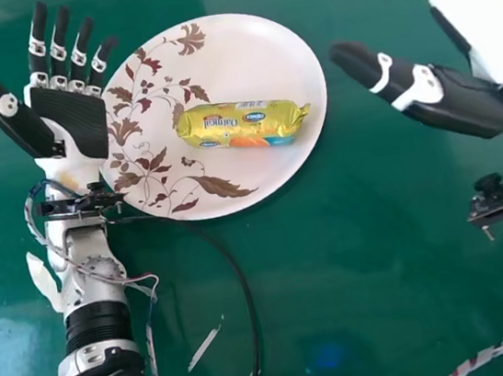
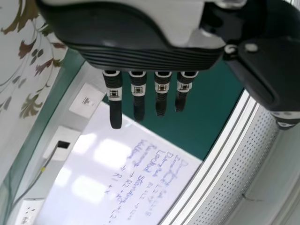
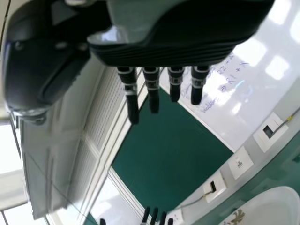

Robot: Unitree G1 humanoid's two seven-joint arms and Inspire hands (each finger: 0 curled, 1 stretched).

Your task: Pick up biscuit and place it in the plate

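Shiny green tabletop (image 1: 363, 257) sits under both of the robot's hands. On it is a round, pale plate (image 1: 271, 51), and the plate is right beside the left hand (image 1: 73, 119). I can't tell if that hand touches the rim. Brown leaves and flowers are painted on the plate, mostly on the side near the left hand.

The biscuit (image 1: 243, 124) is in a shiny yellow pack with bits of blue and orange. It lies on its side on the plate, between the two hands, and neither hand touches it.

The left hand is let go and holds nothing. Its fingers are straight and spread a little, and its thumb sticks out to the side away from the plate. The right hand (image 1: 454, 106) is let go too, with straight fingers and nothing in it. Its thumb points toward the plate but is apart from it.

A thin black cord (image 1: 248, 304) runs from near the left wrist and bends along beside the left arm. A little white strip (image 1: 204, 347) lies between that arm and the cord.

Past the left hand's fingers are a white board (image 2: 93, 187) with writing on it and a dark green board (image 2: 206, 117).
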